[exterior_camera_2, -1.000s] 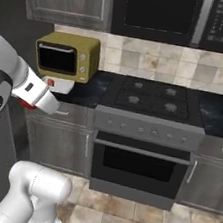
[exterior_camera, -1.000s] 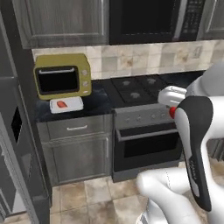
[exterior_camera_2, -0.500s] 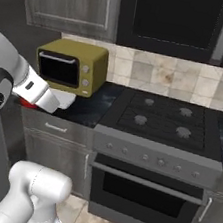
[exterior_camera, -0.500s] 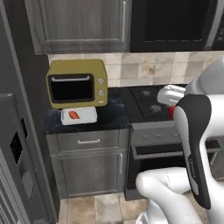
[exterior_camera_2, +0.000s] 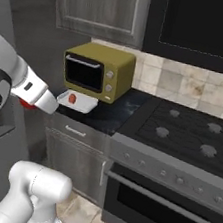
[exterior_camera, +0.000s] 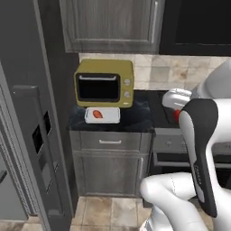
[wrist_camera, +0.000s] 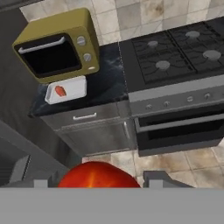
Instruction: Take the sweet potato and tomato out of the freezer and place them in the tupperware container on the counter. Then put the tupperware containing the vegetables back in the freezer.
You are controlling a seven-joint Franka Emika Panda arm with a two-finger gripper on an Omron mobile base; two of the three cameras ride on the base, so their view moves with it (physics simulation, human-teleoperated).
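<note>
Freezer point(exterior_camera: 27, 135): tall grey appliance at the far left of the left base view, its dark door panel facing the camera, standing just beside the surface.
Microwave point(exterior_camera: 104, 83): mustard-yellow, at the back of the surface, door shut; also in the right base view point(exterior_camera_2: 97, 71) and the hand view point(wrist_camera: 59, 46).
Tupperware container point(exterior_camera: 103, 115): flat white tray lying on the surface just in front of the microwave; also in the right base view point(exterior_camera_2: 76, 101) and the hand view point(wrist_camera: 66, 90).
Sweet potato point(exterior_camera: 97, 114): oblong orange-red lump lying inside the tupperware container, toward its left half; seen too in the hand view point(wrist_camera: 61, 91).
Surface point(exterior_camera: 135, 118): dark glossy slab over grey drawer-fronted cabinets.
Tomato point(wrist_camera: 99, 175): round red ball sitting between the two dark fingertips at the bottom of the hand view, well apart from the container; a red sliver of it shows beside the wrist in the left base view point(exterior_camera: 178, 114).
Hand point(wrist_camera: 98, 179): pinching the tomato, one fingertip on each side of it, raised over the floor in front of the cabinets.
Stove point(exterior_camera_2: 181, 131): black cooktop with four burners right of the surface, oven door below.
</note>
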